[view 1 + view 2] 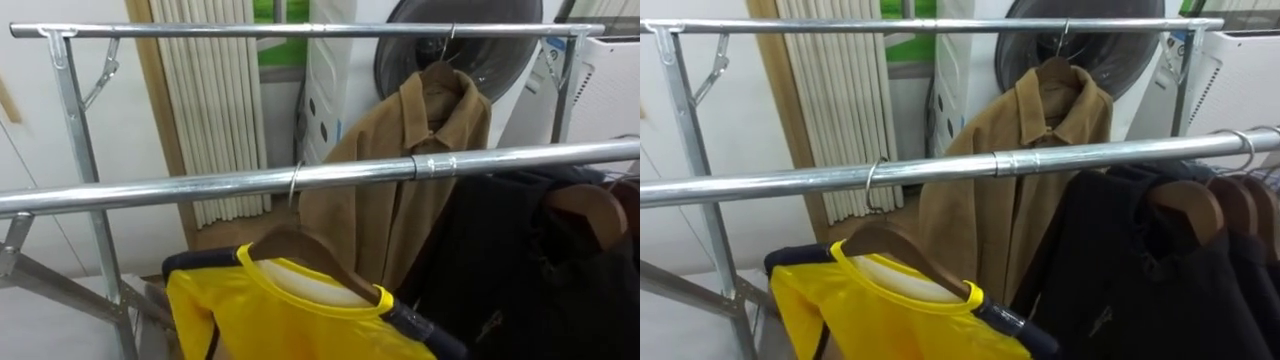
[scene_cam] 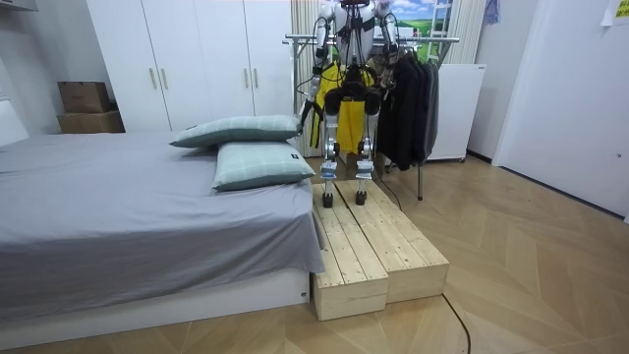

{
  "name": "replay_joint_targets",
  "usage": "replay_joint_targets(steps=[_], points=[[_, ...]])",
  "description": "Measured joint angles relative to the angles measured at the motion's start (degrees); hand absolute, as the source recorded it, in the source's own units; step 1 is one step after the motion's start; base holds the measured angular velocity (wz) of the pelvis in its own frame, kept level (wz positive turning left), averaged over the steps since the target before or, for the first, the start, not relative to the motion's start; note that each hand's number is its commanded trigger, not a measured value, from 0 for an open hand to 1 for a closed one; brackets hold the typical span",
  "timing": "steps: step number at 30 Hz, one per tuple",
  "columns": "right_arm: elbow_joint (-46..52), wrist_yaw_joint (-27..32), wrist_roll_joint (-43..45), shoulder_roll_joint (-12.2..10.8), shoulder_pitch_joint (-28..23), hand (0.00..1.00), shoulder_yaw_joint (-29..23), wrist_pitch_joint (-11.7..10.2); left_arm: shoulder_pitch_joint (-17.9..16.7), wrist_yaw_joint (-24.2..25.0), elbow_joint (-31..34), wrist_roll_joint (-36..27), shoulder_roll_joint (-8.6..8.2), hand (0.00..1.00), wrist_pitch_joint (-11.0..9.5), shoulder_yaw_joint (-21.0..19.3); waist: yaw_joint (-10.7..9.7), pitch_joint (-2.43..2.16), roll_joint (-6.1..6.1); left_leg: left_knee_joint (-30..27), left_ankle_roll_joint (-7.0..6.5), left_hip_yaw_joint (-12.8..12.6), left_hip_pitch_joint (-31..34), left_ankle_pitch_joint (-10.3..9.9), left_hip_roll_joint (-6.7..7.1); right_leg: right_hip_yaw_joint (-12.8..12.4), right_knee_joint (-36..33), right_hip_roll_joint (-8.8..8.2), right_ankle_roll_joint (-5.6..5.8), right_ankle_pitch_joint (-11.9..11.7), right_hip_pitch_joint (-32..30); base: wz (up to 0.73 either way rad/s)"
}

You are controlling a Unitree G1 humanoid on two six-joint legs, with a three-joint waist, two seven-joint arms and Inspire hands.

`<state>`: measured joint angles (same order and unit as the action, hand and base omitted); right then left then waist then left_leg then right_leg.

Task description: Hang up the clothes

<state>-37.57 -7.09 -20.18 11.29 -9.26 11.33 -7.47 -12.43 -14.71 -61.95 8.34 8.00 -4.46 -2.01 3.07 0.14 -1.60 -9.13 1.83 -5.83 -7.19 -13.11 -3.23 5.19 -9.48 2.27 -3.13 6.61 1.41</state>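
Note:
A yellow shirt (image 1: 290, 320) with dark sleeves hangs on a wooden hanger (image 1: 305, 252). The hanger's metal hook (image 1: 295, 185) is over the near steel rail (image 1: 180, 189) of the clothes rack. The shirt hangs free, left of the middle and close in front of me. In the room view I stand on a wooden platform (image 2: 378, 251), facing the rack (image 2: 437, 40), and the yellow shirt (image 2: 321, 93) shows past my body.
A brown jacket (image 1: 400, 180) hangs from the far upper rail (image 1: 300, 30). Black garments (image 1: 530, 260) on wooden hangers crowd the near rail's right part. The rail's left part is bare. A bed (image 2: 128, 206) with two pillows lies behind me at the room view's left.

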Motion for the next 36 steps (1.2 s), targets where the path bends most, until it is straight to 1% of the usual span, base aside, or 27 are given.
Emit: replay_joint_targets(steps=[2,5,7,11,15,19,22,27,31,33,36], points=[[-2.5,-0.1,0.5,0.0,-0.3,0.00,-0.5,0.0,0.0,0.0,0.0,0.0,0.01,0.00,-0.5,0.0,-0.2,-0.04,0.05,-0.1,0.00,0.0,0.6,0.0,0.02,-0.1,-0.1,0.20,-0.02,0.0,-0.5,0.00],[-8.0,-0.7,0.4,0.0,-0.9,0.00,-1.3,-0.1,-0.4,0.0,0.0,0.0,-0.01,0.00,-0.9,0.0,-0.1,-0.15,0.19,-0.1,0.00,0.0,0.5,0.0,0.01,-0.1,-0.1,-0.08,-0.04,0.0,-0.4,0.00],[-10.4,-0.9,0.4,0.0,-1.1,0.00,-1.4,-0.1,-0.4,0.0,0.0,0.0,-0.02,0.00,-1.0,0.0,-0.2,-0.14,0.23,-0.1,0.00,0.0,0.6,0.0,0.01,-0.1,0.0,-0.09,-0.04,0.0,-0.5,0.00],[-14.5,-2.3,0.5,-0.5,-1.7,0.00,-2.1,-0.2,-0.4,0.0,-0.5,-0.2,-0.06,0.00,-1.0,0.0,-1.3,-0.19,0.38,-0.1,0.00,0.0,0.6,0.0,-0.02,0.0,0.5,-0.07,-0.04,0.0,-0.2,0.00],[-20.3,-3.2,0.4,-0.6,-2.1,0.00,-3.6,-0.2,-0.3,0.3,-1.1,-0.1,-0.09,0.00,-1.0,0.0,-1.3,-0.19,0.29,0.0,0.00,-0.2,0.6,0.0,-0.02,-0.1,0.7,-0.02,-0.04,0.0,-0.2,0.00],[-23.1,-3.8,0.2,-0.7,-2.5,0.00,-3.9,-0.1,-0.3,0.3,-1.2,-0.2,-0.10,0.00,-1.0,0.0,-1.4,-0.14,0.30,0.0,0.00,-0.3,0.5,0.0,-0.02,-0.4,0.7,0.00,-0.04,0.0,-0.3,-0.03],[-25.4,-4.1,-0.2,-1.6,-2.5,0.00,-6.0,-0.1,-0.1,0.3,-2.1,-0.1,-0.10,0.00,-1.1,0.0,-1.5,-0.01,0.43,0.0,0.00,-0.3,0.5,0.0,-0.02,-0.4,0.7,0.02,-0.04,0.0,-0.3,0.00],[-29.3,-5.0,-4.5,-2.8,-2.0,0.00,-6.5,0.1,0.1,0.2,-2.2,-0.1,-0.54,0.00,-1.1,0.0,-2.0,0.09,0.41,0.0,0.00,-0.1,0.5,0.0,-0.03,-0.3,0.9,0.03,-0.04,0.0,-0.2,0.00],[-29.9,-6.1,-5.0,-3.2,-1.8,0.00,-7.1,0.1,-0.4,0.2,-2.2,0.0,-0.55,0.00,-1.0,0.0,-2.6,0.10,0.43,0.0,0.00,-0.1,0.5,0.0,-0.02,0.1,0.8,-0.06,-0.04,0.0,-0.1,0.03],[-31.5,-6.8,-5.0,-3.2,-0.8,0.00,-7.3,1.1,-0.6,0.4,-2.2,0.3,-0.54,0.00,-0.9,0.0,-2.8,0.12,0.40,0.0,0.00,-0.1,0.5,0.0,-0.02,0.1,0.9,-0.06,-0.03,0.0,-0.3,0.00],[-32.2,-7.3,-5.6,-3.5,-0.7,0.00,-8.1,1.4,-0.7,1.2,-2.2,0.8,-0.54,0.00,-0.8,-0.1,-2.8,0.12,0.37,0.0,0.00,-0.1,0.4,0.0,-0.02,0.4,0.9,-0.10,-0.02,0.0,-0.3,0.00]])
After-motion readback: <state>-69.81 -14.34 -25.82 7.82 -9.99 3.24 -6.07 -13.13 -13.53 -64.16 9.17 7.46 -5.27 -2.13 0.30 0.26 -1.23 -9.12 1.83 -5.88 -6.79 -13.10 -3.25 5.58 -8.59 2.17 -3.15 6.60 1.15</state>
